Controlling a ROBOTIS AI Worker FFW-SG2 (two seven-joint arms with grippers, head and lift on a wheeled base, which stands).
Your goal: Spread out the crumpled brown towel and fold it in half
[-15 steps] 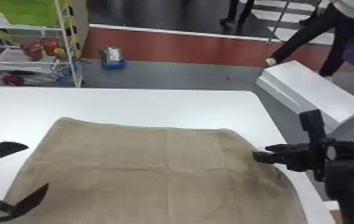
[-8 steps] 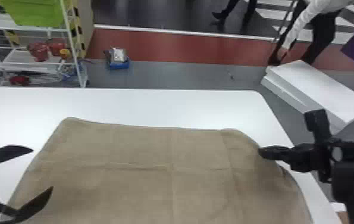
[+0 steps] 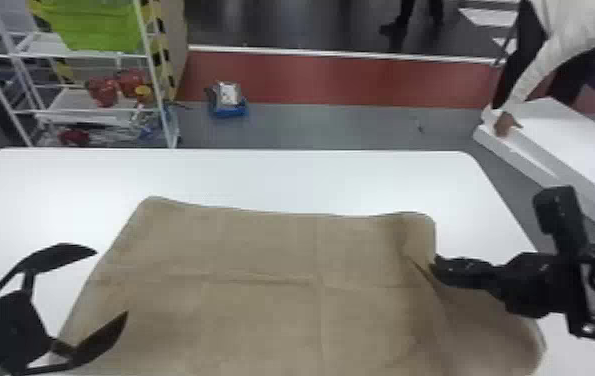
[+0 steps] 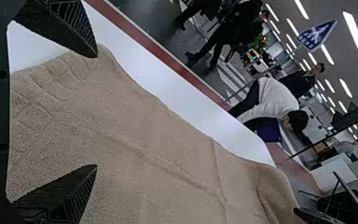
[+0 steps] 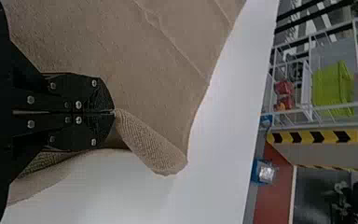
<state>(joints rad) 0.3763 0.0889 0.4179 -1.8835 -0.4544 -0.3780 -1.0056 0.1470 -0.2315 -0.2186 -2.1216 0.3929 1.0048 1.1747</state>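
In the head view, the brown towel lies spread and creased on the white table, the left gripper at its left edge, the right gripper at its right. In the left wrist view, the fingers stand wide apart. In the right wrist view, they are clamped on the towel's edge

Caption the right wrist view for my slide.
Right gripper pinching the brown towel over the white table.
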